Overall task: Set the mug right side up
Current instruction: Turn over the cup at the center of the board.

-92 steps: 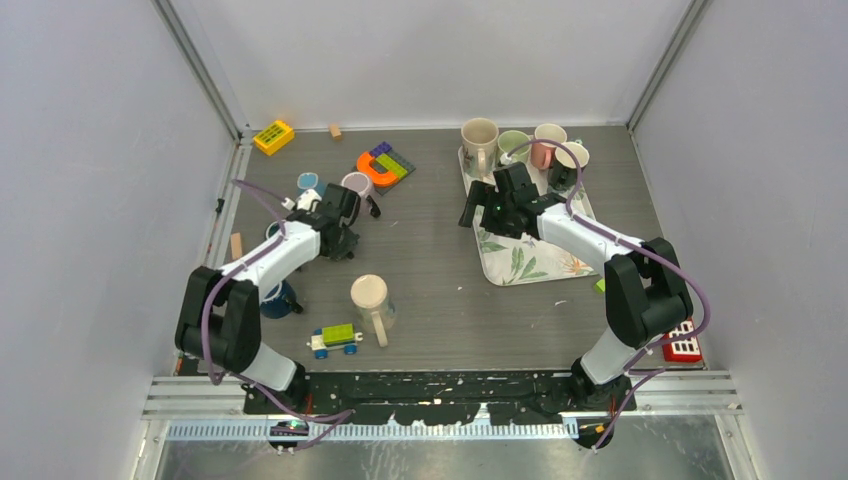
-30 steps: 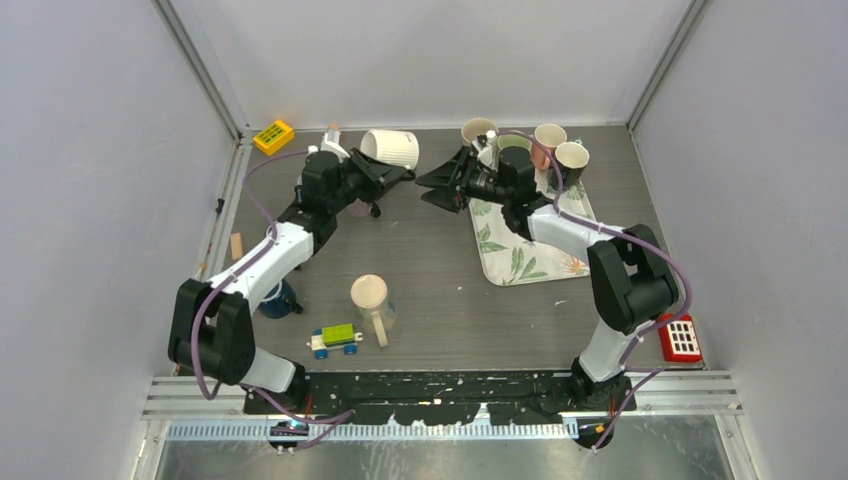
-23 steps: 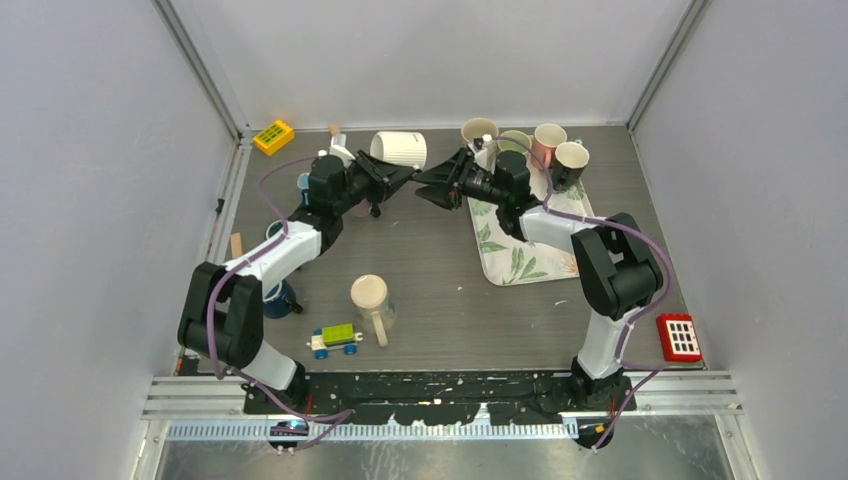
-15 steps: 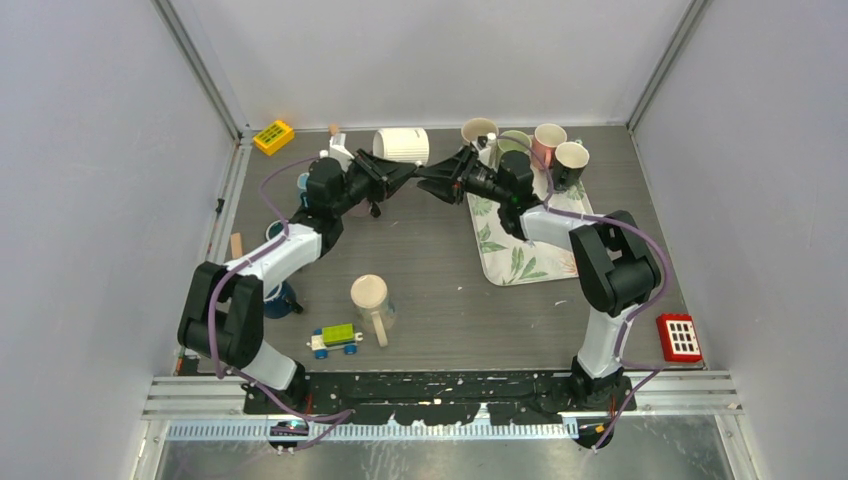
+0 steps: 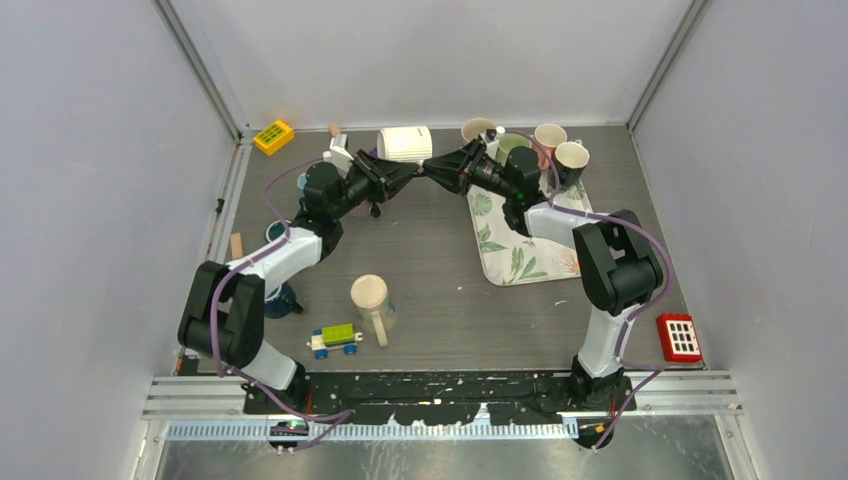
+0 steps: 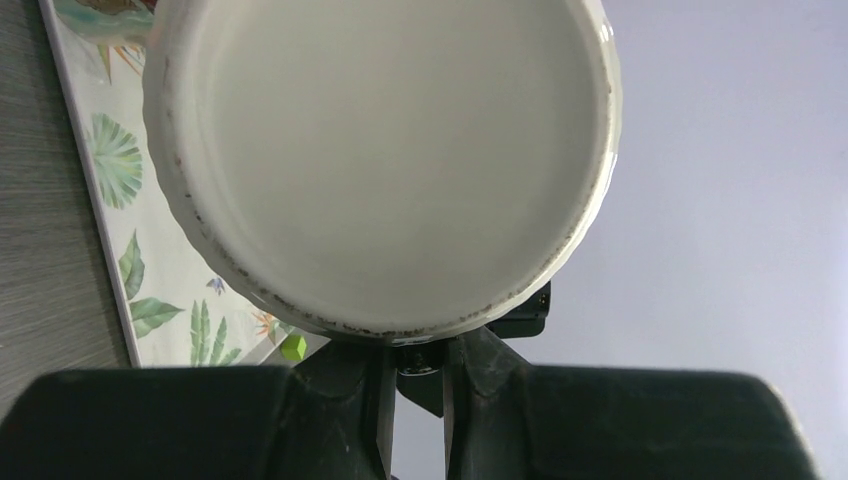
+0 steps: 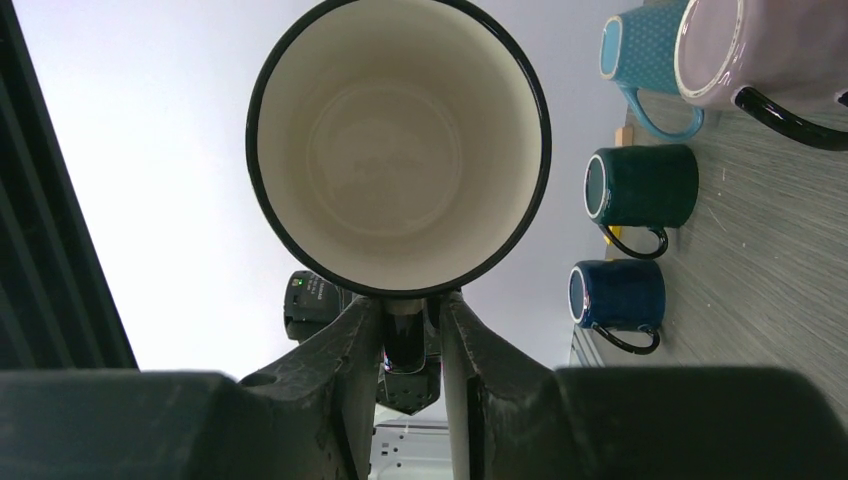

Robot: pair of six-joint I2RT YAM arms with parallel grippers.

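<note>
The mug (image 5: pixel 405 143), white and ribbed with a black handle, hangs on its side in the air at the back middle. Its mouth faces right and its base faces left. My left gripper (image 5: pixel 407 171) is shut on the handle from the left; in the left wrist view the mug's base (image 6: pixel 380 150) fills the frame above the left gripper (image 6: pixel 418 370). My right gripper (image 5: pixel 433 171) meets it from the right. In the right wrist view the mug's black-rimmed mouth (image 7: pixel 400 140) sits above the right gripper (image 7: pixel 405 345), whose jaws are closing round the black handle.
A leaf-patterned tray (image 5: pixel 520 255) lies at the right with four upright mugs (image 5: pixel 548 135) at its far end. A cream mug (image 5: pixel 372 298), a toy car (image 5: pixel 335 340) and a dark blue mug (image 5: pixel 278 298) sit front left. A yellow block (image 5: pixel 273 136) lies back left.
The left arm carried the mug a little to the right. The right gripper came in from the right and narrowed its jaws round the mug's handle.
</note>
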